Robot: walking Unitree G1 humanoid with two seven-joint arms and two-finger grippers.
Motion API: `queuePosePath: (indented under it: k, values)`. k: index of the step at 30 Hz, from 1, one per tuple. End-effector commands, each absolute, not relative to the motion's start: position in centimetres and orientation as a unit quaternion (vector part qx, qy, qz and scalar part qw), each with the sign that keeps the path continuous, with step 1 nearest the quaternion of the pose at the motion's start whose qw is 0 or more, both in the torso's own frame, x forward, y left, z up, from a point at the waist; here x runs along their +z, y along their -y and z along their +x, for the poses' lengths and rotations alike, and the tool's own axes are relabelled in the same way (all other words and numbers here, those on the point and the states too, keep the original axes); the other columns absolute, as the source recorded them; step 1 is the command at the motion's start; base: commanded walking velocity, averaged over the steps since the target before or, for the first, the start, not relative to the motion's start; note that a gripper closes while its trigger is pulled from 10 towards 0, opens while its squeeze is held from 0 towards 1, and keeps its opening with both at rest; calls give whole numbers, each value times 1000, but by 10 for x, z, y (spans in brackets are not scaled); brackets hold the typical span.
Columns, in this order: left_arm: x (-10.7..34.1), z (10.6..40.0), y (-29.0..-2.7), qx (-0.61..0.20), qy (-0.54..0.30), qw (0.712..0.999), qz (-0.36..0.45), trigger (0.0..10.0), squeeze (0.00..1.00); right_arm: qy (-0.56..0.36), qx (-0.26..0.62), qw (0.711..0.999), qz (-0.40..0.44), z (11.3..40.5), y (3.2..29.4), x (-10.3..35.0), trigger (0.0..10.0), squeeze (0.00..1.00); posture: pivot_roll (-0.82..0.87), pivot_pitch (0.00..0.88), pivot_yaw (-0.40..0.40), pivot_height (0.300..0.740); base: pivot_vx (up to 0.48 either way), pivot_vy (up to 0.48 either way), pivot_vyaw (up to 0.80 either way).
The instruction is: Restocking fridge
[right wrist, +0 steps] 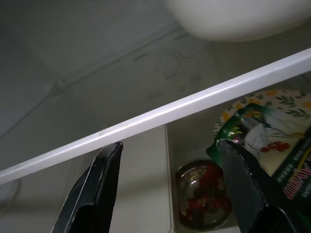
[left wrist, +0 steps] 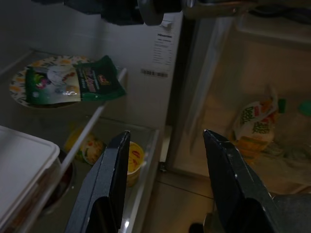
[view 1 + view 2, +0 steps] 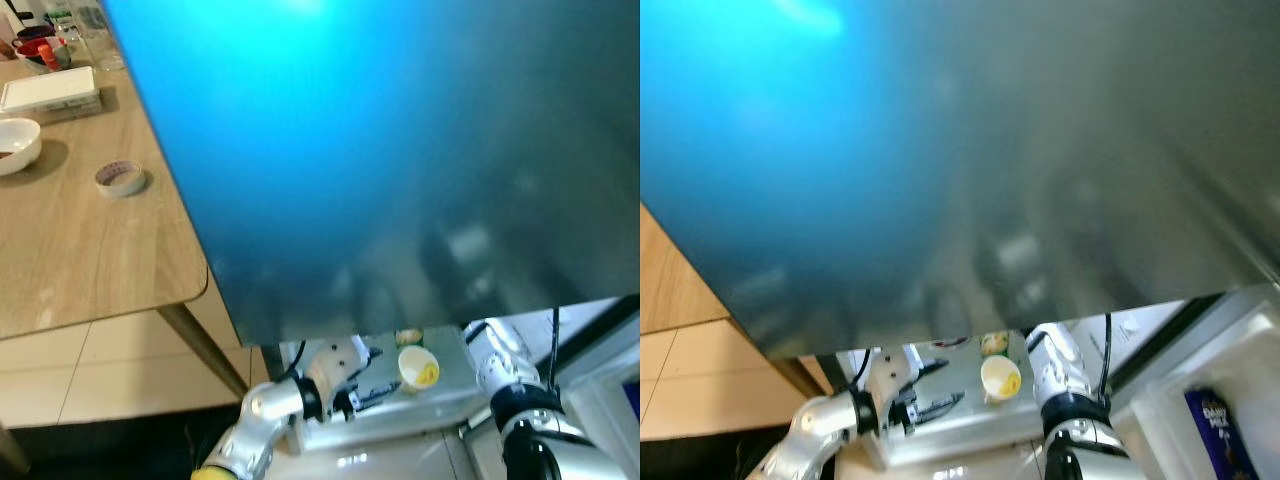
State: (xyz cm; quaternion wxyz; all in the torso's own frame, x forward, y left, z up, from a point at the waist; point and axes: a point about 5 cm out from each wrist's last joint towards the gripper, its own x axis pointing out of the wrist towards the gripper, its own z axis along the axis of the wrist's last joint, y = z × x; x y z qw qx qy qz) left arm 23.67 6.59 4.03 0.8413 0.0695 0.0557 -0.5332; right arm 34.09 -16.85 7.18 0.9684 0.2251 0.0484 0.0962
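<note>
**Fridge interior, both arms inside**

Kitchen fridge (image 3: 400, 150) stood open. A green packet (image 2: 77, 85) lay on its patterned plate (image 2: 19, 80), a yellow cup (image 3: 418, 367) nearby. Left gripper (image 2: 165, 184) and right gripper (image 1: 165, 189) were spread, empty, likely between placements.

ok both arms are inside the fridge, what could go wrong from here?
1. The right tool is open, facing the white shelf edge; pushing on could knock it.
2. The green packet hangs over its plate near the shelf's front; a brush might drag it off.
3. The fridge door blocks much of the head view, so the yellow cup beside the right arm could get tipped.
</note>
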Motion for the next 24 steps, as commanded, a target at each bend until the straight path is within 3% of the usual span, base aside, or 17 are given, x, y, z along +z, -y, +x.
queuePosePath:
  k: [1,17,24]
  values:
    - [34,233,-72,-534,-77,839,76,10000,0,-21,94,970,222,345,172,82,10000,0,30,36,-47,740,0,0,0]
    - [30,233,-76,-527,-89,842,78,10000,0,-65,92,973,201,342,173,70,10000,0,28,37,-48,740,0,0,0]
    - [4,233,-98,-471,-148,867,77,10000,0,-140,155,969,133,323,171,42,10000,0,18,32,-49,740,0,0,0]
